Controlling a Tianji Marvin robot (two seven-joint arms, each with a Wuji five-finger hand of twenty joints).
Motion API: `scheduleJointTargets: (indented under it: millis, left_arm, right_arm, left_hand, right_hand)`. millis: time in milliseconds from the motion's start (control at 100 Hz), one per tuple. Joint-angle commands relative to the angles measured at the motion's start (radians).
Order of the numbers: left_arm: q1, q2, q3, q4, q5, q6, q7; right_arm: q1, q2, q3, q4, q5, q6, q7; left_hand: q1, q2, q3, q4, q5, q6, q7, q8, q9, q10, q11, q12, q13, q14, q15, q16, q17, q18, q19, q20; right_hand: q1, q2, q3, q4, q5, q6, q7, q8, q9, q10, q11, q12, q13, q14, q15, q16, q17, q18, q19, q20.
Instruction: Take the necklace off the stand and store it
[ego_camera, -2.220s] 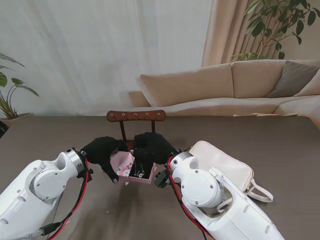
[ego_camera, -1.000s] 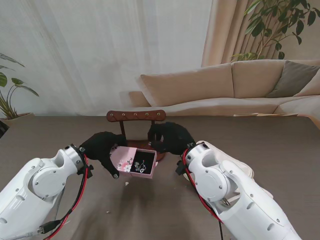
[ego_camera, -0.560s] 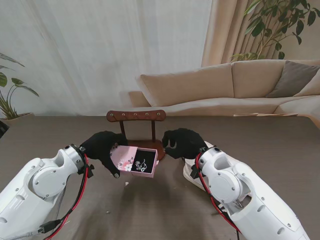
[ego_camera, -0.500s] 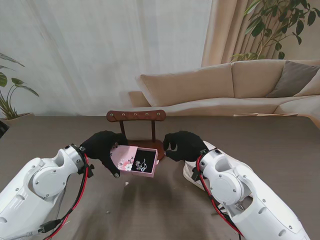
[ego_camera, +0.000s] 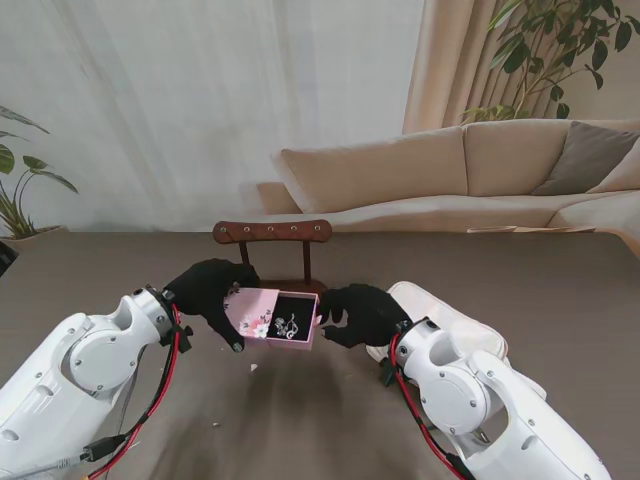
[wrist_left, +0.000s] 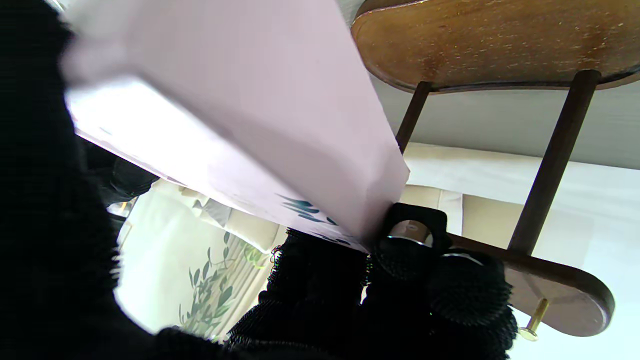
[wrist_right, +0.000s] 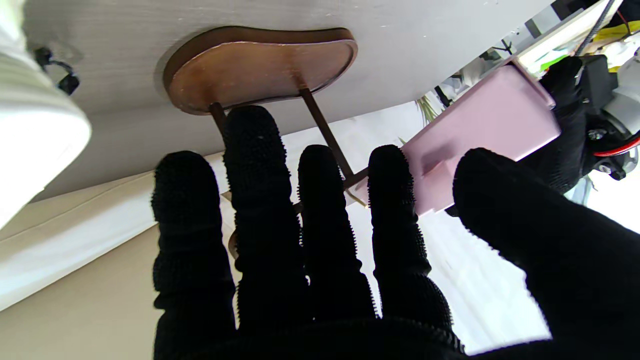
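Stand view shows the left hand (ego_camera: 213, 292) clamped on the tilted pink jewellery box (ego_camera: 272, 318), necklace (ego_camera: 288, 326) lying inside; the right hand (ego_camera: 356, 313), fingers spread and empty, hovers beside it. A clumsy nudge could spill the chain onto the worktop (ego_camera: 120, 262)

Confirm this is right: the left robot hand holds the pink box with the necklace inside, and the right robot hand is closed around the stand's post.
Not quite. In the right wrist view the right robot hand is open, fingers spread, holding nothing. The rest stands: the left robot hand holds the pink box with the necklace inside, near the stand.
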Motion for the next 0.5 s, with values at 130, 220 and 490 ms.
scheduleJointTargets:
  millis: [130, 220, 490]
  left_arm:
    - [-0.016, -0.011, 0.014, 0.014, -0.016, -0.005, -0.005]
    - [-0.021, -0.014, 0.021, 0.020, -0.026, -0.006, 0.004]
    - [-0.036, -0.020, 0.038, 0.038, -0.042, -0.009, 0.023]
  right_arm:
    - [0.008, -0.013, -0.047, -0.014, 0.022, 0.017, 0.007]
    - [0.017, -0.017, -0.067, -0.012, 0.033, 0.029, 0.004]
    - [0.044, -0.033, -0.131, -0.006, 0.091, 0.069, -0.023]
  left_hand:
    - [0.232, 0.149, 0.979, 0.083, 0.082, 0.135, 0.753, 0.106, 0.207, -0.039, 0.394, 0.116, 0.078, -0.208, 0.154, 0.023, 0.001, -0.109, -0.070, -0.011]
    - [0.232, 0.149, 0.979, 0.082, 0.081, 0.136, 0.753, 0.107, 0.206, -0.037, 0.393, 0.116, 0.078, -0.208, 0.154, 0.022, 0.000, -0.107, -0.070, -0.010]
    - [0.233, 0.150, 0.978, 0.082, 0.080, 0.138, 0.752, 0.112, 0.207, -0.035, 0.393, 0.116, 0.078, -0.206, 0.152, 0.022, 0.001, -0.106, -0.071, -0.009]
  right_hand:
    - [0.027, -0.022, 0.033, -0.040, -0.012, -0.024, 0.007, -0.013, 0.004, -0.034, 0.006, -0.010, 0.026, -0.026, 0.004, 0.013, -0.117, -0.034, -0.007, 0.032]
    - [0.025, -0.016, 0.034, -0.042, -0.014, -0.022, 0.011, -0.018, 0.005, -0.033, 0.006, -0.010, 0.027, -0.026, 0.004, 0.013, -0.116, -0.033, -0.006, 0.032]
    - [0.027, 0.005, 0.035, -0.043, -0.020, -0.019, 0.020, -0.032, 0.005, -0.030, 0.005, -0.011, 0.030, -0.023, 0.007, 0.016, -0.118, -0.030, -0.004, 0.031]
